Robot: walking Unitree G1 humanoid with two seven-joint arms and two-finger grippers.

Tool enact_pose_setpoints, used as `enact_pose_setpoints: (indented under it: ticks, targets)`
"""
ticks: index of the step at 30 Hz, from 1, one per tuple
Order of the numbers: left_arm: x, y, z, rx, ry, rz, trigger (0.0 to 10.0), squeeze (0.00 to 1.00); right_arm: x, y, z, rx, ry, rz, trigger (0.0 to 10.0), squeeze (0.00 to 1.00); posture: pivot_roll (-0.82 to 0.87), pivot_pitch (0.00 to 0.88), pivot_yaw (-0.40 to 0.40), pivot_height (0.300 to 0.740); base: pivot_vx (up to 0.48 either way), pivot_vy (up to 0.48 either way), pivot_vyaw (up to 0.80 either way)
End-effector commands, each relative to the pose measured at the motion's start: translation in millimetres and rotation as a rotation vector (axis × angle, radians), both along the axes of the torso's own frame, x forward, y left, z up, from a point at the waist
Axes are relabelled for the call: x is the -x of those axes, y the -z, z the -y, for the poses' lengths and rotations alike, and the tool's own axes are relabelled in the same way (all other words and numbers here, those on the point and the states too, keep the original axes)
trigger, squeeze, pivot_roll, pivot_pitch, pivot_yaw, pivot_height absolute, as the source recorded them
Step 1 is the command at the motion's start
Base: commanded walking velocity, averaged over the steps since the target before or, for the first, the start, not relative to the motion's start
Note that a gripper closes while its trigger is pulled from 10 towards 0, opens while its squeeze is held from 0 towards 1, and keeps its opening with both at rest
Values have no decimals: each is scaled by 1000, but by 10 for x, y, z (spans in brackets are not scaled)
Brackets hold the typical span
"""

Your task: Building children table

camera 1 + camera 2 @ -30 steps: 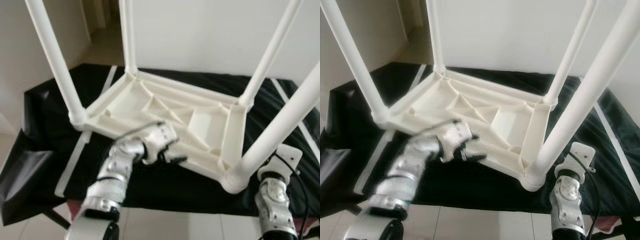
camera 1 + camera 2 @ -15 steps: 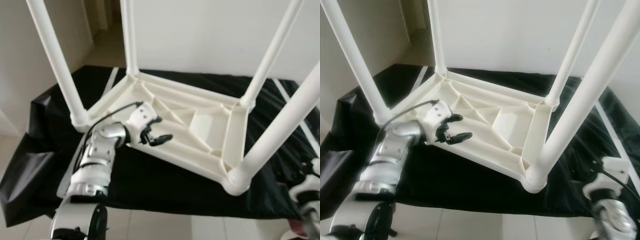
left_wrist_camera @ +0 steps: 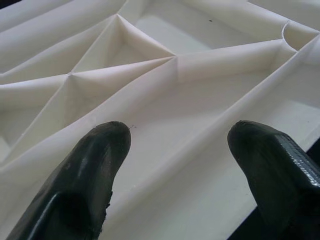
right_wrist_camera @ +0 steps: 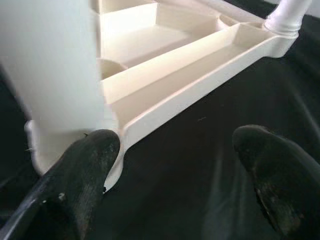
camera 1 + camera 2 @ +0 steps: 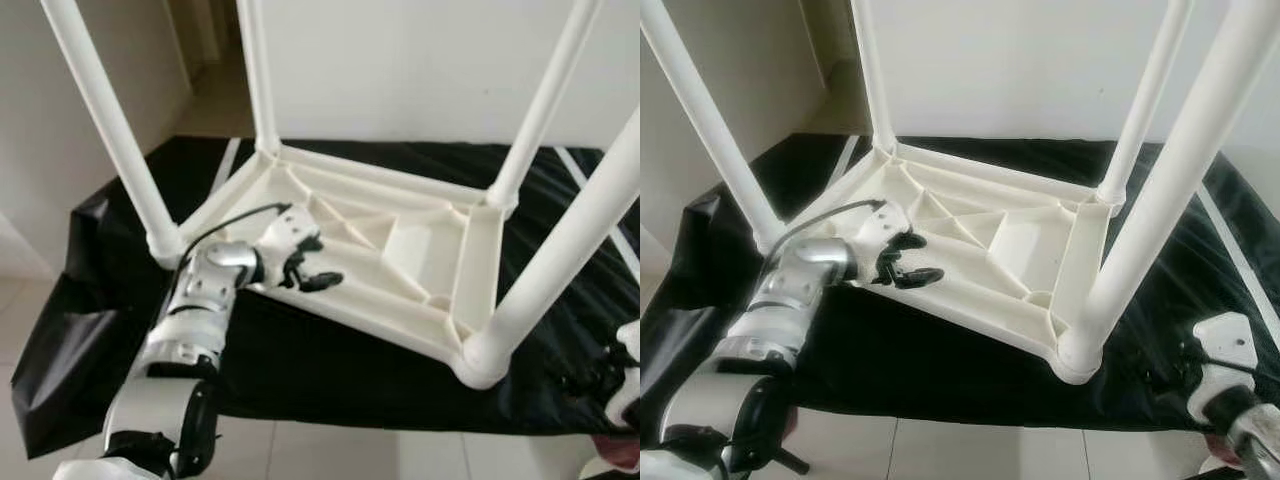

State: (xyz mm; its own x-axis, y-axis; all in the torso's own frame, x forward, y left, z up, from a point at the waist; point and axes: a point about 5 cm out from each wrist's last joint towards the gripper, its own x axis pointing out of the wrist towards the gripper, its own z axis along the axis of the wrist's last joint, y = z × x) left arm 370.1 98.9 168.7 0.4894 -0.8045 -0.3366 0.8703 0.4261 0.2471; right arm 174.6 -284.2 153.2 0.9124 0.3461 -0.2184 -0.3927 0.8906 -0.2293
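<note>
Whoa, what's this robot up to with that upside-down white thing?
It is putting together a small white plastic children's table, which lies upside down on a black sheet with all four legs standing up. The left gripper is open and hovers over the ribbed underside near the front rim. The right gripper, also open, sits low over the sheet beside the nearest right leg's corner. Neither gripper holds anything.

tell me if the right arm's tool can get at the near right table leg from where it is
Probably yes: the right tool sits low beside the near right leg, open, over bare black cloth, with nothing between them.
</note>
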Motion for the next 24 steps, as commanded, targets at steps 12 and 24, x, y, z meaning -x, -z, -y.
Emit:
enact_pose_setpoints:
  ticks: [12, 24]
  targets:
    - [-184, -24, -111, 27, -487, 216, 10000, 0, -73, 25, -338, -72, -181, -60, 10000, 0, -40, 0, 2, 740, 0, 0, 0]
    - [-39, -6, 221, 180, -326, 133, 10000, 0, -456, 136, -812, -237, -137, 64, 10000, 0, -15, 22, -34, 740, 0, 0, 0]
